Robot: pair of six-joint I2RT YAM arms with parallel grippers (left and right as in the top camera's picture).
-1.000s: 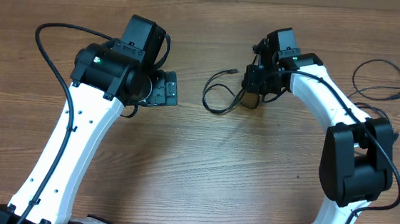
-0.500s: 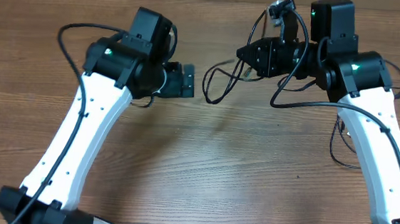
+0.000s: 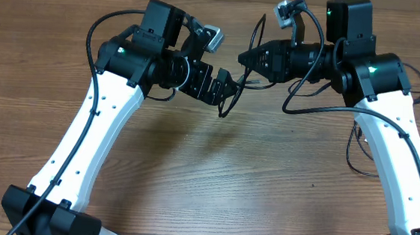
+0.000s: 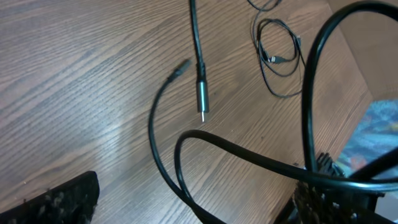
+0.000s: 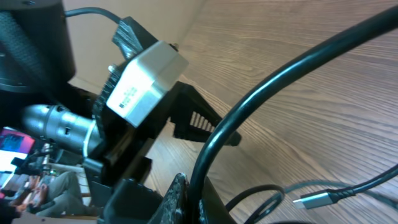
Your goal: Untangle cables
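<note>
My right gripper [image 3: 243, 58] is shut on a thin black cable [image 3: 231, 101] and holds it above the wooden table; in the right wrist view the cable [image 5: 249, 106] is pinched between the fingers of that gripper [image 5: 196, 200]. Loops of this cable hang down between the wide-open jaws of my left gripper [image 3: 223, 88]. In the left wrist view the strands [image 4: 186, 149] cross between the fingers of the left gripper [image 4: 193, 202] without being squeezed. A silvery-tipped plug [image 4: 203, 99] dangles above the table. A second coiled cable [image 4: 278, 57] lies flat further off.
More thin black cable [image 3: 353, 147] lies on the table at the right, partly under the right arm. The two grippers face each other closely at the back middle of the table [image 3: 205, 177]. The left wrist camera [image 5: 146, 74] fills only a small part of the right wrist view.
The right gripper lifted the cable off the table and stayed raised. The left arm swung right, bringing its open jaws around the hanging loops.
</note>
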